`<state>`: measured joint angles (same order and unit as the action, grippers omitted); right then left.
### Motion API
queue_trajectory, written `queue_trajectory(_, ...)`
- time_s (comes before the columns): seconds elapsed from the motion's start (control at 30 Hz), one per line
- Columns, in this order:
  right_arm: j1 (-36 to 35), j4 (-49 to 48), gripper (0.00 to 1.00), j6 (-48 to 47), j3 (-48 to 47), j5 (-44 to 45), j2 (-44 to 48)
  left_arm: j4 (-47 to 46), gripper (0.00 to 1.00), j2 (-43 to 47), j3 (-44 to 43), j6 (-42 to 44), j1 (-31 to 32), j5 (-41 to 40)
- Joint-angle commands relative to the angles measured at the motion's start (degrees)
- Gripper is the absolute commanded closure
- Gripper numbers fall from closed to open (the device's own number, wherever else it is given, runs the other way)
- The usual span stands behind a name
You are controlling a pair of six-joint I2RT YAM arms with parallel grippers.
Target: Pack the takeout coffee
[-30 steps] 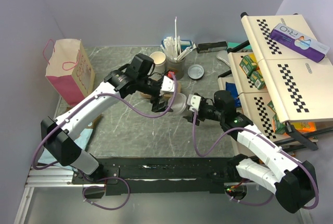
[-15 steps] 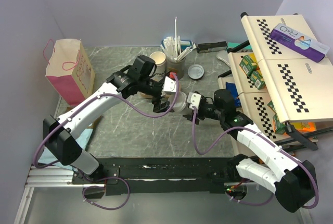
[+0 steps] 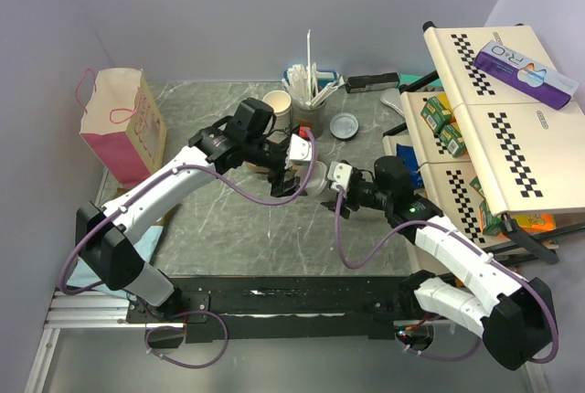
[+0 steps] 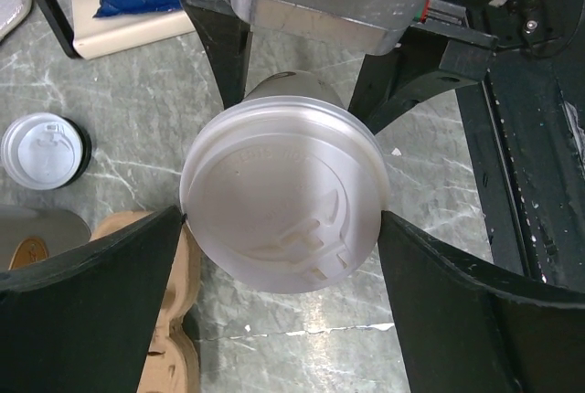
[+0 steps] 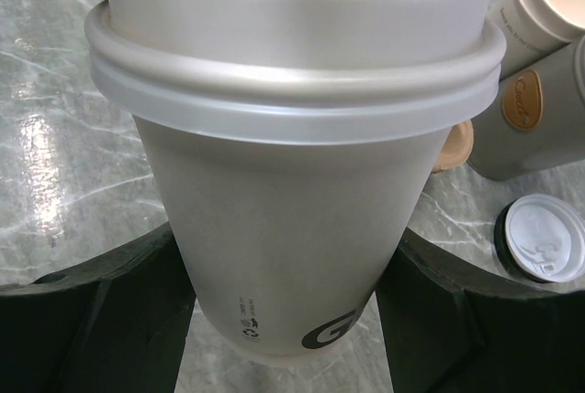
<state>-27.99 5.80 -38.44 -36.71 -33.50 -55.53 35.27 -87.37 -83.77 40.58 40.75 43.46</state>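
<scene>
The takeout coffee (image 3: 315, 181) is an off-white paper cup (image 5: 292, 228) with a round white lid (image 4: 285, 196) seated on its rim. It is held upright above the middle of the table. My right gripper (image 5: 288, 256) is shut on the cup's lower wall, one black finger on each side. My left gripper (image 4: 281, 219) comes at it from above, and its black fingers (image 4: 91, 283) touch the lid's rim on both sides. In the top view the left gripper (image 3: 294, 176) and right gripper (image 3: 327, 187) meet at the cup.
A brown cardboard tray (image 4: 174, 302) lies just left of the cup. Behind stand a grey cup of straws (image 3: 311, 105), a spare paper cup (image 3: 277, 105) and a loose lid (image 3: 345, 125). A pink bag (image 3: 122, 123) stands at the left, and a checkered rack (image 3: 494, 110) fills the right.
The left gripper has barely moved over the cup, and its fingers have just begun to close on the lid. The right gripper has stayed in place with the cup.
</scene>
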Motion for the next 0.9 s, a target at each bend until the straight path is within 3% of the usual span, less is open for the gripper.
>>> queue_trajectory(0.0,-0.4,-1.23,0.37,0.03,-3.28,-1.48,-0.81,-2.39,0.06,1.5,0.36,-1.38,0.29,-1.18)
queue_trajectory(0.5,-0.58,-1.67,0.35,0.82,-5.04,-2.1,-3.45,-4.77,0.15,2.56,2.2,-4.63,0.29,-3.47)
queue_trajectory(0.6,-0.58,-2.11,0.3,1.26,-5.39,-1.31,-4.15,-4.07,0.18,2.47,2.03,-4.28,0.12,-4.09)
queue_trajectory(0.7,-0.49,-1.67,0.13,1.35,-6.09,0.0,-4.76,-1.53,0.22,2.12,1.24,-3.14,-0.5,-4.7)
queue_trajectory(0.73,-0.58,-0.72,0.0,1.08,-6.62,0.44,-4.68,-0.56,0.24,1.86,0.89,-2.61,-1.19,-4.88)
queue_trajectory(0.87,-0.31,2.79,0.0,-1.55,-7.24,3.25,-2.75,5.41,0.26,1.24,-1.05,0.9,-4.18,-5.05)
